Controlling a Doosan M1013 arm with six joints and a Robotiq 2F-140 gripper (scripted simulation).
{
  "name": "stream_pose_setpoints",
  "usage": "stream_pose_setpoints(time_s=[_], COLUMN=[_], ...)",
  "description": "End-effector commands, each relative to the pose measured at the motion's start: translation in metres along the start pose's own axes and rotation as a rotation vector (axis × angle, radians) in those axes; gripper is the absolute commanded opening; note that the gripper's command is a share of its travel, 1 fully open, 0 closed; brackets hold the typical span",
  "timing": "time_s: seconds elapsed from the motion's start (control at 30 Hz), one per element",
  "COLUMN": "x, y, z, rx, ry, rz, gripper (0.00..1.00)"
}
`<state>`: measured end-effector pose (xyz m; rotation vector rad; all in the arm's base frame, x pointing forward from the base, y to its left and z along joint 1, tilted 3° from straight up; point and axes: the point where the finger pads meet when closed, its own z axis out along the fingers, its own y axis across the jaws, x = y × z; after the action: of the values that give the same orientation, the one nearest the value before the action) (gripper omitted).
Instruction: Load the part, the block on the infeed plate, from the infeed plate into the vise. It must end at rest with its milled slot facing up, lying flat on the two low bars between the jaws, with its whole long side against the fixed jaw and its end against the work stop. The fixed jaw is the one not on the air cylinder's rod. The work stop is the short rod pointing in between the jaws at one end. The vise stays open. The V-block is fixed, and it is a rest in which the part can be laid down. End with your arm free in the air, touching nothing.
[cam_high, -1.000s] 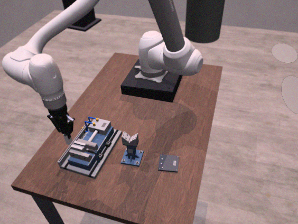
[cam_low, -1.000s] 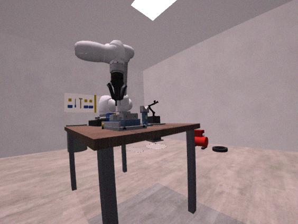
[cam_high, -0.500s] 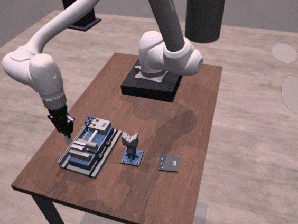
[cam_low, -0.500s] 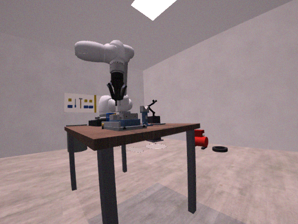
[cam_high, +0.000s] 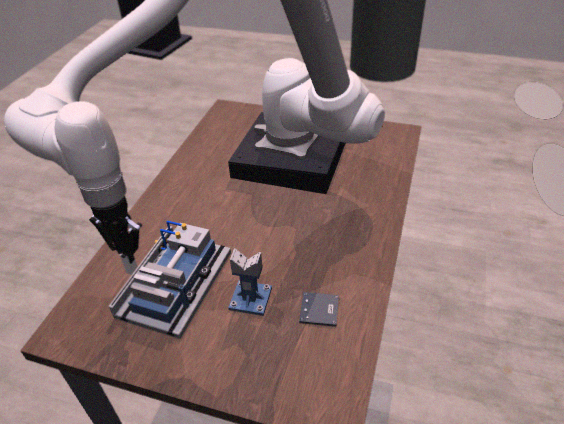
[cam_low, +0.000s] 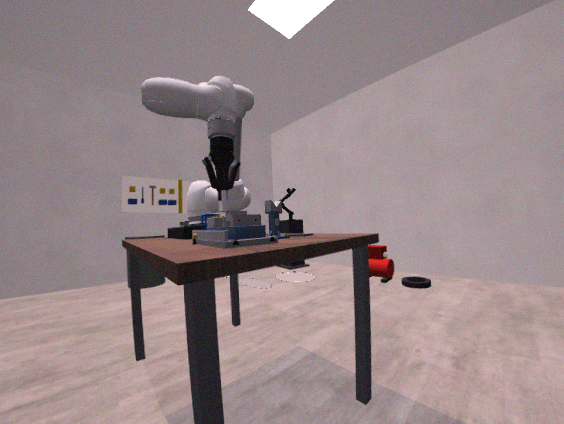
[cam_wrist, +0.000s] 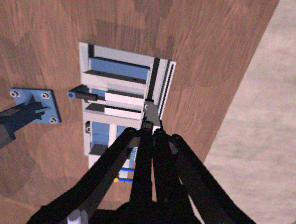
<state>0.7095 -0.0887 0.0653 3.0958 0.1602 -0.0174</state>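
Brown wood grain covers the counter (cam_high: 320, 215), which carries one arm (cam_high: 85, 145) on a black base block, one vise (cam_high: 192, 312), one V-block (cam_high: 246, 265) and one infeed plate (cam_high: 315, 307). The arm reaches out from its base and bends down steeply, so the hand (cam_high: 129, 262) points almost straight down at the vise's outer long side, the side away from the V-block. The hand's fingers are pressed fully together with nothing gripped between them.

One part (cam_wrist: 125, 98), a pale block, lies in the vise between the jaws, not on the infeed plate. In the wrist view the work stop (cam_wrist: 82, 93) points at one end of it. The closed fingertips sit just beside its other end. Whether they touch the part cannot be told.
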Motion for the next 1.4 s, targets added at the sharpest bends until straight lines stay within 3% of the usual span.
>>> stream_pose_setpoints(time_s=[0.0, 1.37], x=[-0.0020, -0.0020], y=[-0.0009, -0.0108], z=[0.0053, 0.0053], rx=[-0.001, -0.001], ry=[-0.004, -0.004], rz=[-0.005, -0.005], gripper=[0.00, 0.00])
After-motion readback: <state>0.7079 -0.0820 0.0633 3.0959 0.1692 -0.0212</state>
